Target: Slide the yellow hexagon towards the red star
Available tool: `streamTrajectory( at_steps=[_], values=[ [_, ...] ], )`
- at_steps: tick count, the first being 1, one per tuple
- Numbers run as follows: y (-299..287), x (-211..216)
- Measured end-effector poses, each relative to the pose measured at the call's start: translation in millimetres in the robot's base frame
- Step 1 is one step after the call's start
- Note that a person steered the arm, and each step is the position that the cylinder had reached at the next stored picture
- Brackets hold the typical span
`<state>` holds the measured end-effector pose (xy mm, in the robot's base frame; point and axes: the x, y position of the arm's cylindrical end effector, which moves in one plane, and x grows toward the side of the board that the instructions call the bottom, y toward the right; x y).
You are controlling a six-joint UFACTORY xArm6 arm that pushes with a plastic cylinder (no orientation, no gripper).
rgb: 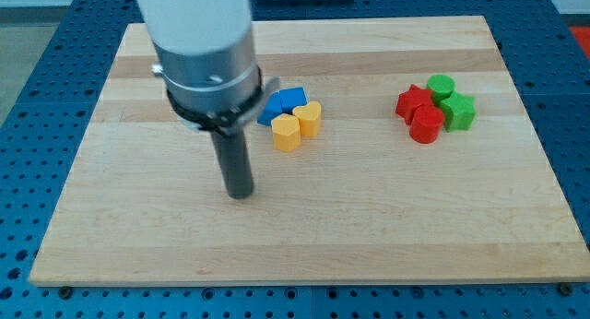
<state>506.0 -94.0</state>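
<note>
Left of the yellow hexagon (287, 133), my tip (240, 194); red star (412, 102) well right.

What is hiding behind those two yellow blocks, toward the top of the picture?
Blue blocks sit right behind the yellow hexagon and the other yellow block, touching them. The arm's body covers their left edge, so their full shape and number stay unclear. My tip is lower left, apart.

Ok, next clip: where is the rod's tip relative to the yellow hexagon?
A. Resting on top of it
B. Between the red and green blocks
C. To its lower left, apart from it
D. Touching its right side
C: my tip sits on bare board to the lower left of the yellow hexagon, with a clear gap between them.
</note>
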Motion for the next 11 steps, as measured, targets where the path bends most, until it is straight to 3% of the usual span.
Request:
streamTrajectory(
  at_steps=[2, 11],
  values=[
    [-14.3, -64.5],
    [125.1, -54.9]
  ],
)
